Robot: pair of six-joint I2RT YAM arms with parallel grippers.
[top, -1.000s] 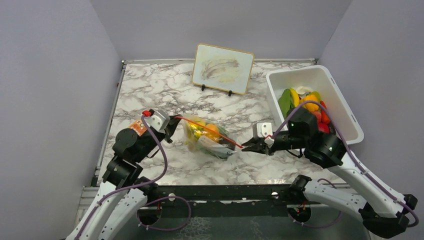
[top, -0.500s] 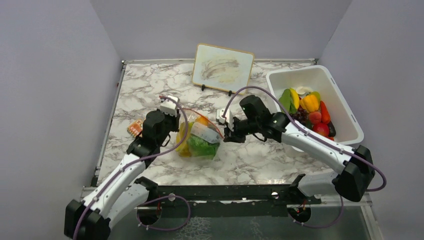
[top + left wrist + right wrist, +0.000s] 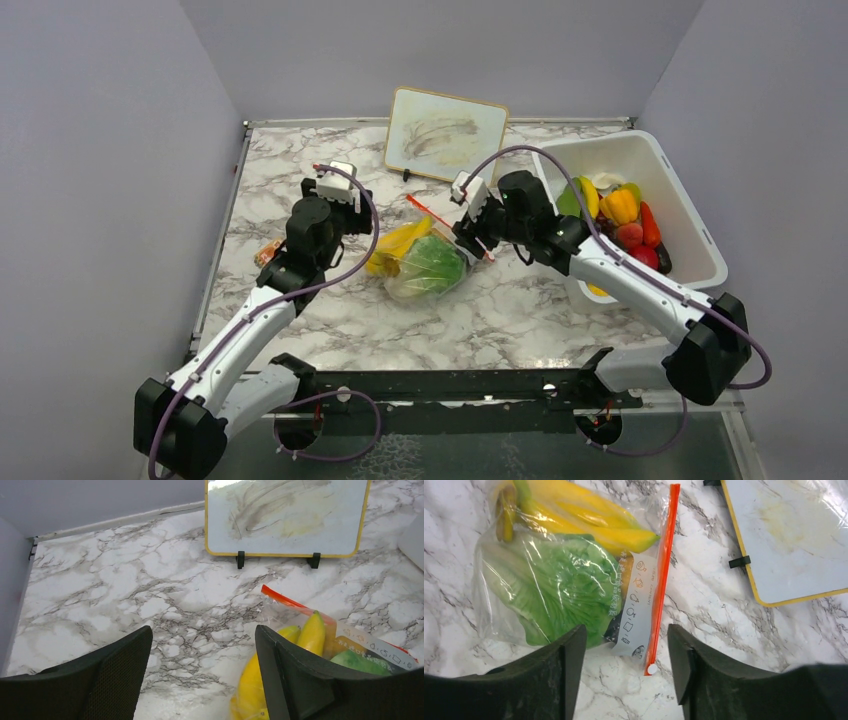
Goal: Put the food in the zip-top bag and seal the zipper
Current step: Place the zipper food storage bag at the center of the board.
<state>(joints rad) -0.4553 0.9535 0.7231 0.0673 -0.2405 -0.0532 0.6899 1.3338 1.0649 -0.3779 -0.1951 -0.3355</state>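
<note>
Now off the floppy clear zip-top bag (image 3: pixel 420 262), left tool (image 3: pixel 202 642) and right tool (image 3: pixel 625 632), both wide, empty.

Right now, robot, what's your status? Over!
Left gripper open, right gripper open. Zip-top bag on table, banana and lettuce inside. Zipper: seal unclear. Nothing lying on it.

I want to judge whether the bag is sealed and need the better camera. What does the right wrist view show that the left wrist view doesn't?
Only the right wrist view: the zipper end to end, a small white tab at its lower end, and the whole green lettuce through the plastic. Only the left wrist view: the grey back wall. Both: the zip-top bag, the yellow bananas inside it, the marble table and part of the whiteboard.
</note>
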